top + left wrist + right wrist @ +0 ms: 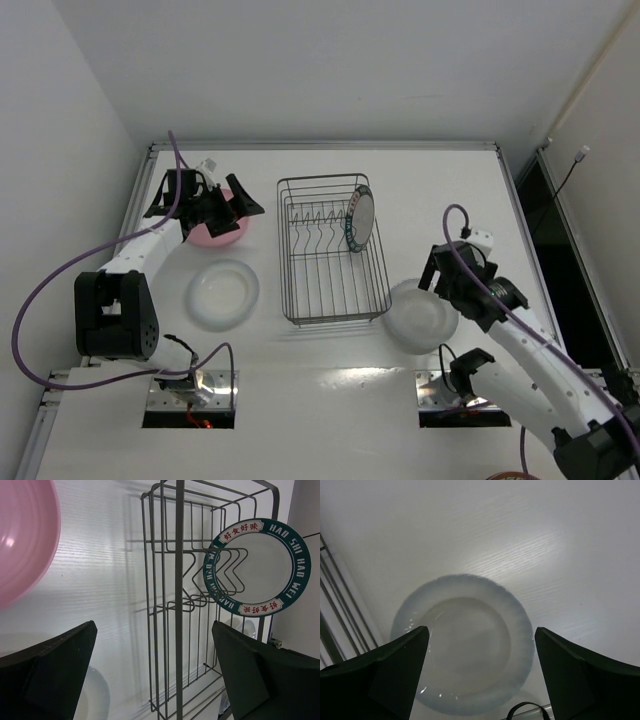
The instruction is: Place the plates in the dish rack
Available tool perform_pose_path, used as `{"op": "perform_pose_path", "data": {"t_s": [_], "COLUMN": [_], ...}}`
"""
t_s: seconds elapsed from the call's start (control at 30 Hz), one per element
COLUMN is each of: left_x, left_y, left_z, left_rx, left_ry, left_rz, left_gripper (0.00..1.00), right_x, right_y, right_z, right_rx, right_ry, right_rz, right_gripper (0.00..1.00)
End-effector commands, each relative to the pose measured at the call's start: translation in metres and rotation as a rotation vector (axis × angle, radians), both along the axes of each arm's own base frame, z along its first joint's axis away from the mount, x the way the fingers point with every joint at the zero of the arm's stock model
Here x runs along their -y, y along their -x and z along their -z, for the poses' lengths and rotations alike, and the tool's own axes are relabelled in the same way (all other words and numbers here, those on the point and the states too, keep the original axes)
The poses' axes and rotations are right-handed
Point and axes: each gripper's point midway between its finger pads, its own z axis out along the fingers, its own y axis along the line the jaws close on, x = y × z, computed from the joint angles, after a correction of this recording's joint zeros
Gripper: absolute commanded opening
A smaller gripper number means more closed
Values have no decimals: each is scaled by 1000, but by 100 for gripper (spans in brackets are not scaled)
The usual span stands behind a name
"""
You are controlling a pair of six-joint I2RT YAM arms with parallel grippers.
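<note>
Right jaws, spread wide and gripping nothing, hang over a white plate (465, 645) lying flat on the table (330, 390) just right of the dish rack (179, 580). Left jaws gape empty by the pink plate (226, 236). Another white plate (222, 293) lies left of the rack; the patterned-rim plate (360, 220) stands on edge inside it.

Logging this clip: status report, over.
Left gripper open, right gripper open. Patterned plate in rack; pink plate, left white plate, right white plate on table. Nothing blocking.
</note>
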Motion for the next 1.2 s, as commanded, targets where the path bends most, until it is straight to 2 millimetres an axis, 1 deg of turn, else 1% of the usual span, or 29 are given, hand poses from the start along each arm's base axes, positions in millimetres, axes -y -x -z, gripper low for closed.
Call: {"op": "perform_pose_path", "data": {"t_s": [0.0,0.07,0.1,0.2,0.23,0.27,0.3,0.33,0.37,0.4,0.43,0.47,0.5,0.57,0.67,0.7,0.73,0.87,0.97,1.0,1.07,1.17], "left_x": [0,0,0,0,2,2,2,2,2,2,2,2,2,2,3,3,3,4,4,4,4,4], "left_y": [-4,-2,-2,-2,-2,-2,-2,-2,-2,-2,-2,-2,-2,-2,-2,-2,0,0,0,0,0,-1], "left_z": [-12,-8,-8,-8,-9,-9,-9,-9,-9,-9,-9,-9,-9,-9,-11,-11,-8,-8,-8,-8,-8,-10], "left_rx": [48,39,39,39,39,39,39,39,39,39,39,39,39,39,44,44,34,34,34,34,34,43], "left_ry": [17,17,17,17,23,23,23,23,23,23,23,23,23,23,35,35,35,41,41,41,41,41], "left_rz": [2,2,2,2,9,9,9,9,9,9,9,9,9,9,11,11,11,18,18,18,18,18], "left_gripper": [100,100,100,100,100,100,100,100,100,100,100,100,100,100,100,100,100,100,100,100,100,100], "right_x": [-17,-13,-15,-21,-23,-23,-27,-28,-26,-29,-27,-25,-21,-20,-16,-15,-16,-26,-28,-28,-31,-32], "right_y": [7,16,16,27,31,34,37,43,44,45,50,52,54,55,55,56,56,68,70,72,74,76], "right_z": [-3,5,2,13,22,26,29,39,43,43,50,53,53,52,44,45,44,49,42,43,39,39], "right_rx": [66,60,73,30,5,-4,-15,-37,-32,-21,-32,-30,-22,-4,12,7,9,-58,-17,-12,13,9], "right_ry": [-223,-253,-280,-339,-349,-375,-404,-415,-440,-467,-472,-472,-473,-489,-483,-492,-500,-573,-632,-646,-710,-722], "right_rz": [22,57,64,67,73,101,98,110,151,154,171,190,218,223,254,271,280,314,330,344,364,366], "right_gripper": [85,85,87,87,87,87,87,87,87,87,87,87,87,87,87,87,87,85,84,84,82,81]}}
